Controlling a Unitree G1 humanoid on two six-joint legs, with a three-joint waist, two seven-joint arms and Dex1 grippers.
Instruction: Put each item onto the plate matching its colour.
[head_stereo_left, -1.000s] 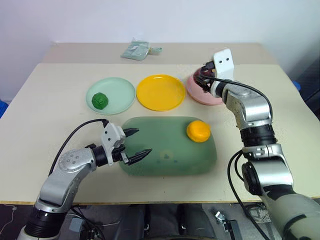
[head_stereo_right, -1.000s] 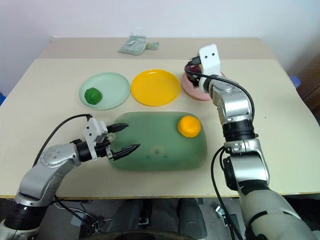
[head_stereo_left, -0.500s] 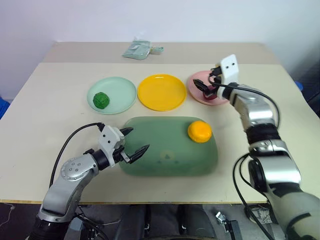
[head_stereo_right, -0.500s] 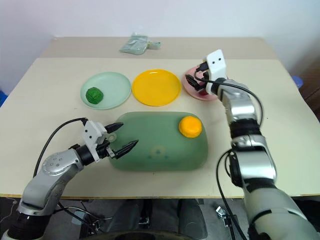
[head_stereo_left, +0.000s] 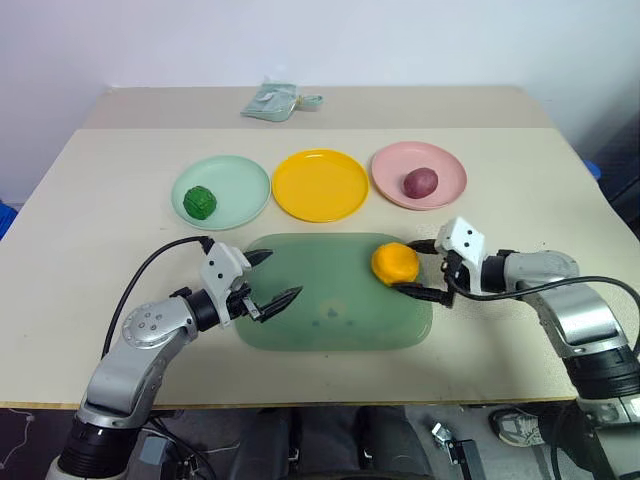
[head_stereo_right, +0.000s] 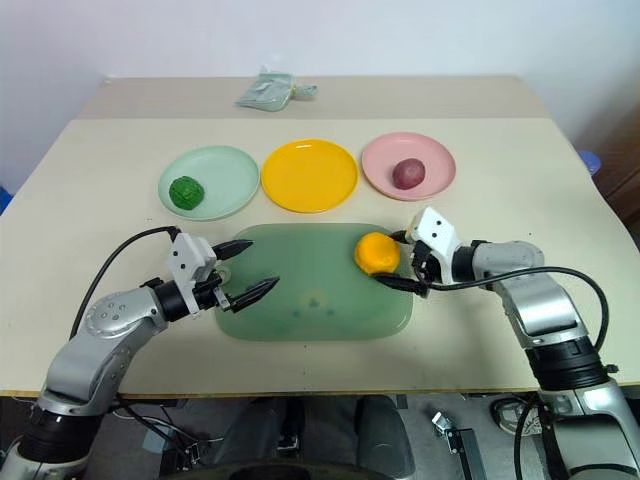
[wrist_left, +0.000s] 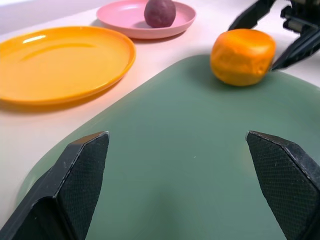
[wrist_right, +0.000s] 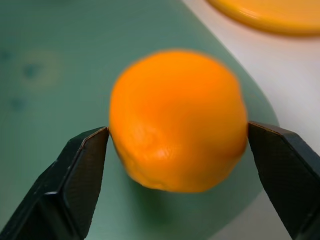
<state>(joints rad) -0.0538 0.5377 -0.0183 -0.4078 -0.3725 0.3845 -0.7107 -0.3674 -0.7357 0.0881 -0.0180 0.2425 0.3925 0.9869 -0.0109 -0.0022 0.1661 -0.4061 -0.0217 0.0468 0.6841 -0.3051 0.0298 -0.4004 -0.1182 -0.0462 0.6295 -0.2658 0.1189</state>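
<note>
now | my right gripper (head_stereo_left: 412, 267) is straddling the round orange ball (head_stereo_left: 396, 264) on the translucent green tray (head_stereo_left: 330, 310), jaws apart, not clamping | ball looking light, smooth, likely to roll: taking it across its widest middle | left gripper (head_stereo_left: 270, 280) idling open

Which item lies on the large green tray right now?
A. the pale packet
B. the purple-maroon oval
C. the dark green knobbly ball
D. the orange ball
D: the orange ball sits near one corner of the green tray, between the open fingers of the right gripper, while the dark green ball lies on the mint green plate and the purple-maroon oval on the pink plate.
</note>
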